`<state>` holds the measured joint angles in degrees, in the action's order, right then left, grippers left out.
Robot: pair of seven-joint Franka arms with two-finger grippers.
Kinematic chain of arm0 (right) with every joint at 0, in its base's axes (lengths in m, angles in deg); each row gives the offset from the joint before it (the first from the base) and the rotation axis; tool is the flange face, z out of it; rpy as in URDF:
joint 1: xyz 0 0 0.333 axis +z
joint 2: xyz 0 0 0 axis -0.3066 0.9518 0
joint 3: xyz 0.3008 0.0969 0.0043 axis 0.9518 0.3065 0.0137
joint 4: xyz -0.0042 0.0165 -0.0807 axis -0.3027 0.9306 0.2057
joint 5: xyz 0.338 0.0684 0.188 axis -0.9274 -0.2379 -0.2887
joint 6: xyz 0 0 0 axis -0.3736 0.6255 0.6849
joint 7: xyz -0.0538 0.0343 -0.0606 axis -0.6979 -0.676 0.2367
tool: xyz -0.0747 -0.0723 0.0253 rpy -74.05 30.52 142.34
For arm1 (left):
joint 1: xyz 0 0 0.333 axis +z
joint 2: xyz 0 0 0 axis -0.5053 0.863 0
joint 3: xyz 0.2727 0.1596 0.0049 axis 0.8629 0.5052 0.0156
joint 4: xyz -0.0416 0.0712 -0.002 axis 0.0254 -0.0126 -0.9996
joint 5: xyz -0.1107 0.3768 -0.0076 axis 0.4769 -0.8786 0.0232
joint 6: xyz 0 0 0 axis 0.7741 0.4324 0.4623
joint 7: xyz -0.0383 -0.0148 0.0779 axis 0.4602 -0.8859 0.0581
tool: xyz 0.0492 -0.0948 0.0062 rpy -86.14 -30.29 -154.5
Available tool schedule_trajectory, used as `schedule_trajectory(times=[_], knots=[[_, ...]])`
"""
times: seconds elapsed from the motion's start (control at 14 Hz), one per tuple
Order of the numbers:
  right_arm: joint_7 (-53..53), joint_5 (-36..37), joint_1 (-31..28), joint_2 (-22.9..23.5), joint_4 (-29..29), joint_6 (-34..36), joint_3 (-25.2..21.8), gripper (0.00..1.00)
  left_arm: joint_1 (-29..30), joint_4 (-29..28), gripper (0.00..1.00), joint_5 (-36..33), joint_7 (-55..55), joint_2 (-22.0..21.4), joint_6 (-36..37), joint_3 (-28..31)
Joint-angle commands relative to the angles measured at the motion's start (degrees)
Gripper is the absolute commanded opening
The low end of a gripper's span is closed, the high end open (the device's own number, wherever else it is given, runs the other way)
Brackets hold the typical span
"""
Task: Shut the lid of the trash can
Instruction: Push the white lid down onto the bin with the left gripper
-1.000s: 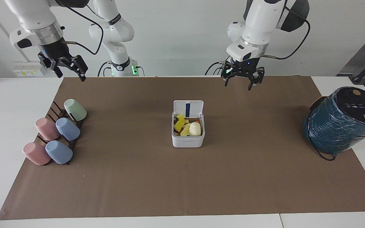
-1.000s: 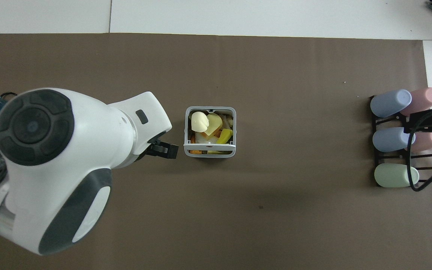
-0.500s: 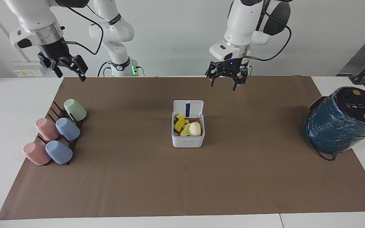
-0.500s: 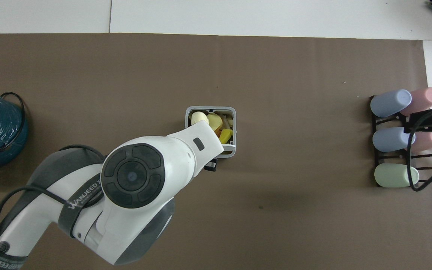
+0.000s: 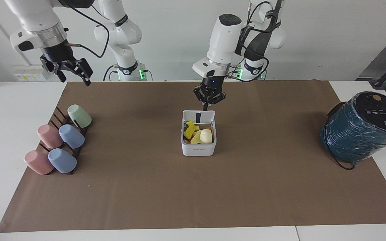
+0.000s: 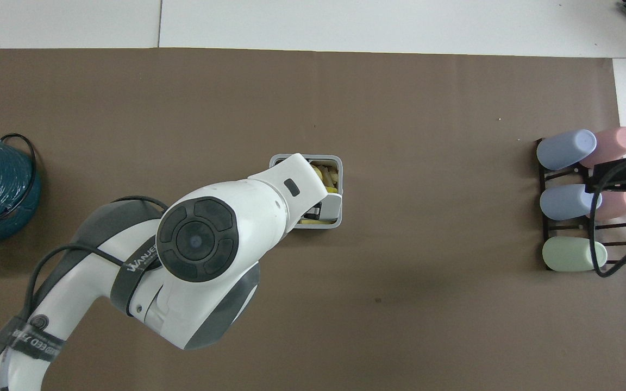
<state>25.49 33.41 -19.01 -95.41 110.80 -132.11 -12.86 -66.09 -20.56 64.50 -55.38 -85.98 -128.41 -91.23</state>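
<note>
While the right pincer (image 5: 73, 71) waits, fingers spread, over the cup rack (image 5: 66, 134), the facing view shows the left pincer (image 5: 208, 100) has swung in from the spool's (image 5: 360, 127) side and now hangs clenched just above the raised lid (image 5: 199, 115) of the trash can (image 5: 198, 146) at mid-surface (image 5: 193, 201); the lid already leans lower. Overhead, the left arm covers most of the trash can (image 6: 336, 209), so closing looks just begun.
</note>
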Motion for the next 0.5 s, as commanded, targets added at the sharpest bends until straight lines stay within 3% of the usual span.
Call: schedule_trajectory(times=[0.0,0.43], knots=[[-1.0,-1.2,-0.8,-1.1,0.9,0.5,0.5,1.0,0.6,-0.8,0.0,-0.8,-1.0,2.7,-5.2,0.3],[-1.0,-1.2,-0.8,-1.1,1.0,0.5,0.5,1.0,1.8,-0.7,0.0,-0.9,-0.7,7.4,-11.7,0.3]])
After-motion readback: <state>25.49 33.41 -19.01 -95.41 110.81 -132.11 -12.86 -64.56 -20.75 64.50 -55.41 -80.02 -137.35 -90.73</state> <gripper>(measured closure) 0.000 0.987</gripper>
